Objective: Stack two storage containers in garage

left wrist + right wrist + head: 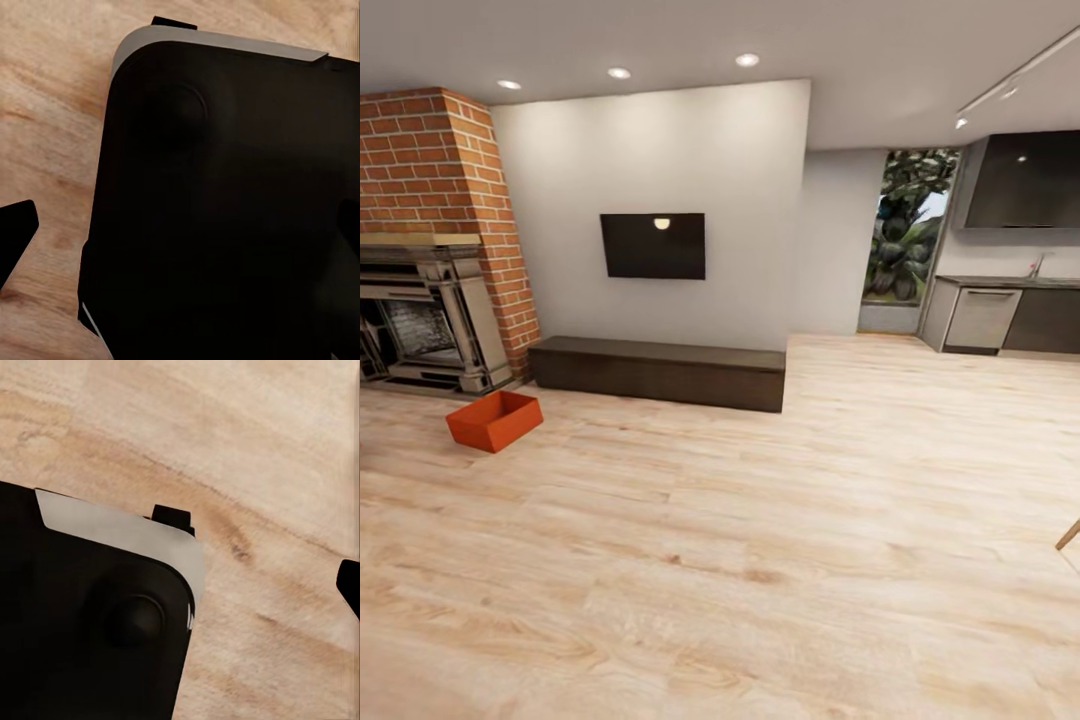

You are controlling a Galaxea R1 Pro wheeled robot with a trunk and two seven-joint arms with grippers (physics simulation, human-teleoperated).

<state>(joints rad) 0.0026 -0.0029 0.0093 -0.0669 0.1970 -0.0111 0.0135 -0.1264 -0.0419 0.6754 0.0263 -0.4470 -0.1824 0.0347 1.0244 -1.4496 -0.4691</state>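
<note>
Orange-red storage container sits on the living room's light wood-plank floor, near the brick fireplace and the left end of the dark low bench below the wall TV. Both grippers look open and empty.

storage container | orange-red, open-topped, upright | on light wood floor | near brick fireplace and bench end
</note>
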